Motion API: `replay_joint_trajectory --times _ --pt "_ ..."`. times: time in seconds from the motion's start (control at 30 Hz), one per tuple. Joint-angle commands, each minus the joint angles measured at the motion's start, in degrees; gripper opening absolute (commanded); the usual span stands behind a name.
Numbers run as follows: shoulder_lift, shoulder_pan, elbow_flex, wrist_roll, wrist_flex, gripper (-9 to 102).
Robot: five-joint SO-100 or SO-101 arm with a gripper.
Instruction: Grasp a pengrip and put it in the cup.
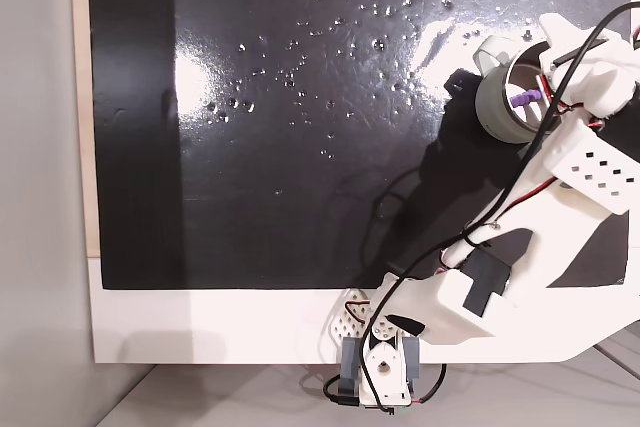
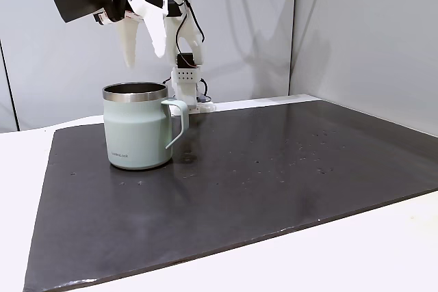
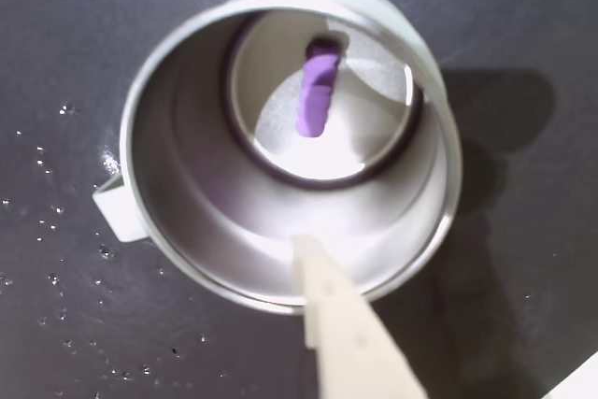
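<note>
Fingers [image 2: 130,46] spread apart, empty, hanging just above the cup [image 2: 137,128]. Pengrip [image 3: 318,95] lies on the cup's steel bottom. Cup sits on dark mat [image 2: 274,182], handle [image 2: 179,120] right in that fixed view.

Cup [image 3: 187,231] shiny steel inside, matt pale outside; mat [image 2: 274,182] glossy black; tool [image 2: 145,49] white plastic

Light-purple pengrip [image 3: 318,95] against the shiny steel inside of the cup [image 2: 137,135], pale grey-green outside. Glossy black mat [image 2: 274,182] speckled with pale flecks, on a white bench [image 2: 383,251]. White pincer [image 2: 144,46], black wrist block, red and black wires.
</note>
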Motion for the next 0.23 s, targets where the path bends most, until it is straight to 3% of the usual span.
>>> replay_joint_trajectory --times 0.0,0.2 --pt "1.4 0.1 -3.9 0.1 -0.7 36" --pt "2.0 -0.4 -4.0 0.1 -0.7 36"
